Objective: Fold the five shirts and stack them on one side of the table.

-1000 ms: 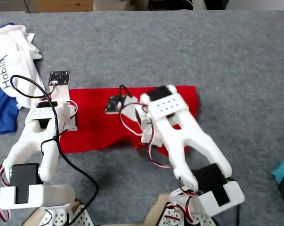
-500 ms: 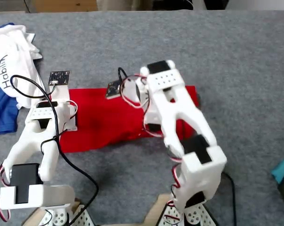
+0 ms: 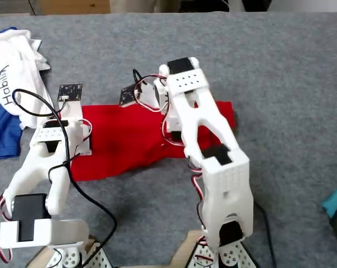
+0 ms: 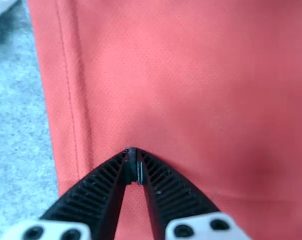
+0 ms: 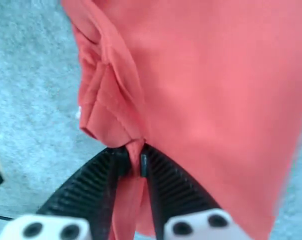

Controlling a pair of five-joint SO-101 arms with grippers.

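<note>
A red shirt [image 3: 124, 142] lies across the middle of the grey tabletop [image 3: 269, 67], already narrowed into a long band running left to right. The left arm [image 3: 51, 151] rises from its base at the near edge, bends at the elbow and points its wrist straight down over the shirt's left end. In its wrist view the left tool [image 4: 132, 165] is closed tip to tip and set on flat red cloth just beside a stitched hem. Whether any cloth is caught between the tips cannot be told. It looks placed there as an anchor, so the shirt does not slide when the other end is pulled. The right arm [image 3: 207, 151] stretches long and nearly straight from its near-edge base, over the shirt's right half, with its wrist above the shirt's far edge. Its wrist view shows the right tool [image 5: 133, 161] clamped on a bunched, doubled edge of the red cloth, with folds of cloth gathered at the tips and grey tabletop beside them. This grip probably serves to carry that edge over for the next fold. At the far left a crumpled white shirt [image 3: 15, 72] lies partly over a blue shirt [image 3: 4, 131], both unfolded and well apart from the red one.
</note>
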